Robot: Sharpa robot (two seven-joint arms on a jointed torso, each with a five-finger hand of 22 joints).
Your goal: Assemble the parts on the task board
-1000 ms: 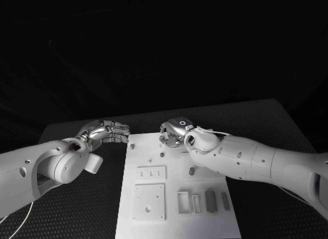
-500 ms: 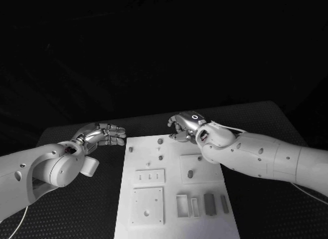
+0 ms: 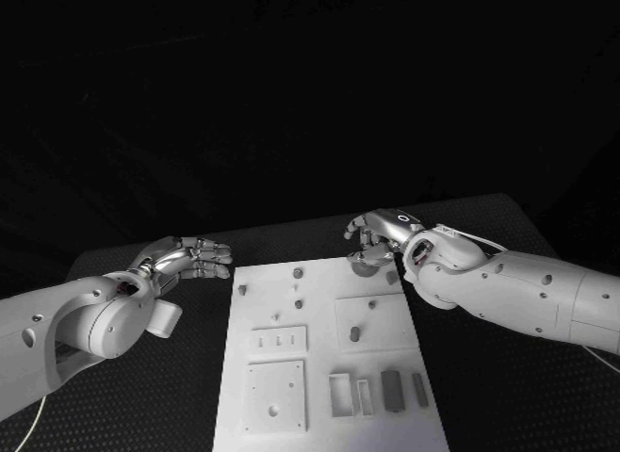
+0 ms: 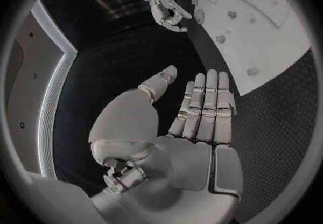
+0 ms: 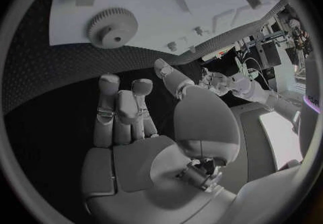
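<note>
— Where does the task board [image 3: 324, 311] sit?

— Flat in the middle of the black desk [image 3: 500, 377], running lengthwise away from the robot. It lies between the two arms.

— And the left hand [image 3: 187, 256]?

— It hangs over the bare desk just beside the board's far left corner, apart from the board. In the left wrist view its fingers [image 4: 205, 103] are stretched out side by side, the thumb set off to one side, with nothing in them.

— The right hand [image 3: 381, 240]?

— At the board's far right corner, above its edge. Its fingers [image 5: 121, 108] are loosely extended and slightly bent, thumb apart, and they grip nothing. Whether they touch the board I cannot tell.

— What lies on the board?

— A gear [image 5: 112, 27] rests flat near the corner by the right hand; the right wrist view shows its toothed rim and centre hole. Near the robot's end a dark block [image 3: 393, 389] lies among pale rectangular recesses, with a slimmer grey piece [image 3: 420, 388] just beside it on the right. A square plate [image 3: 278, 397] with a small hole sits at the near left. Several small pegs [image 3: 298, 273] stand in the far half.

— Anything in either hand?

— No, both are bare.
</note>
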